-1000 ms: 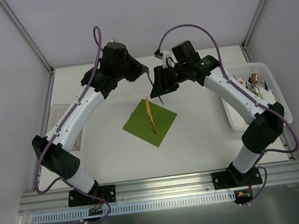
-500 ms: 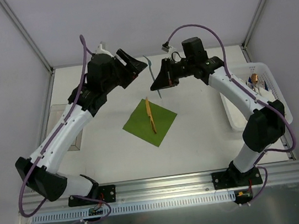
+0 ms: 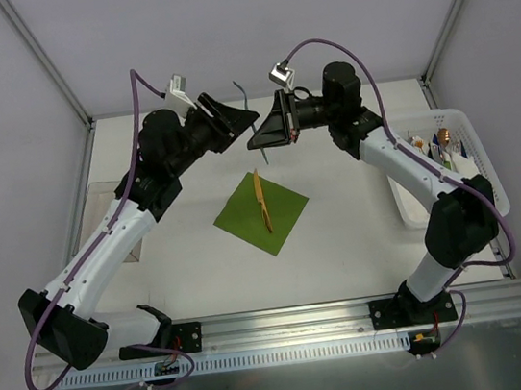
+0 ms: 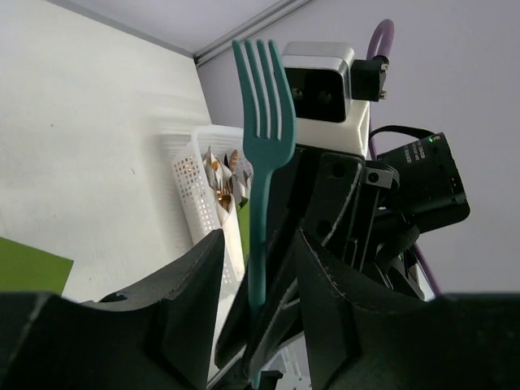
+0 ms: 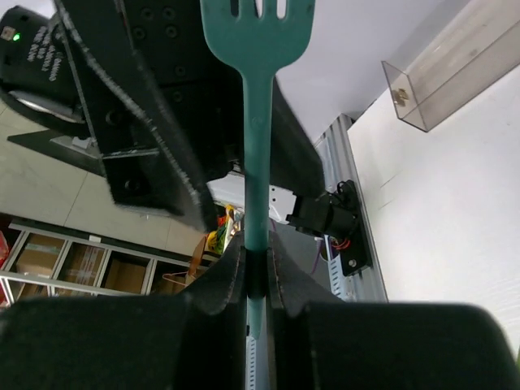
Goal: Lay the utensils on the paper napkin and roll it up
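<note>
Showed the right hand pinching a teal fork by its handle, tines up, in the air over the far part of the tabletop, with the left hand spread, one finger on either side of the fork. Showed the olive-green paper napkin flat on the tabletop below, an orange utensil lying on it, and a white basket at the right edge.

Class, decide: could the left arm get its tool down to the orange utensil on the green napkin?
Probably yes. The left tool is open and empty, the orange utensil lies uncovered on the green napkin, and the right tool holds the teal fork away from it.
</note>
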You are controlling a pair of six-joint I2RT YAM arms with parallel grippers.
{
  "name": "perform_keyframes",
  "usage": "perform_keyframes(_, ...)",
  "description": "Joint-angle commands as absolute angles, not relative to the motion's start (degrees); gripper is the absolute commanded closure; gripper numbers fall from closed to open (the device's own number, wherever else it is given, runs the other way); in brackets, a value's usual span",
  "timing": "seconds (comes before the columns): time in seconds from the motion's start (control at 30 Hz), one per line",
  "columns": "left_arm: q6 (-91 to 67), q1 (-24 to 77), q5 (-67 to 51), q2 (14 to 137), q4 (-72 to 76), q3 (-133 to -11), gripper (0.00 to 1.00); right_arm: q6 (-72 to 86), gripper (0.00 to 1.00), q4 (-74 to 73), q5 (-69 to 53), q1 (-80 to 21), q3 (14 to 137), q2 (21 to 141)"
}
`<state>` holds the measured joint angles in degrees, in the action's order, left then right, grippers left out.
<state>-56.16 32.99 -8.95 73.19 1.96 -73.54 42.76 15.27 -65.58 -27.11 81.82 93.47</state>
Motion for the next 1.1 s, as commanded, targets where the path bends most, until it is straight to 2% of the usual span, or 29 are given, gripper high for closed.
perform_keyframes(0.0,-54.8,32.1,-10.6,72.8,7.2,-75.1,0.6,46.1,1.0,22.0,-68.3,-27.7,82.5,89.4)
perform_keyframes(0.1,-54.8,31.9,-11.2,72.7,7.0,-75.0,0.62,45.9,1.0,21.9,-68.3,-27.9,82.2,88.9)
perform_keyframes(0.23,-54.7,31.9,-12.8,72.7,7.4,-74.6,0.72,46.0,1.0,22.0,-68.3,-28.0,81.8,88.6)
perform_keyframes(0.3,-54.8,31.9,-13.5,72.3,9.5,-73.2,0.73,46.1,1.0,21.9,-68.3,-27.9,81.7,88.8)
perform_keyframes(0.53,-57.2,31.9,-15.8,71.0,16.9,-69.3,0.72,46.7,1.0,22.0,-68.7,-27.9,81.9,89.4)
perform_keyframes(0.87,-59.1,30.6,-16.6,69.4,19.6,-66.4,0.71,47.9,1.0,22.9,-68.9,-27.9,82.0,89.7)
perform_keyframes(1.07,-60.0,29.7,-17.1,68.2,20.6,-64.8,0.66,48.2,1.0,22.9,-68.9,-27.7,81.7,89.9)
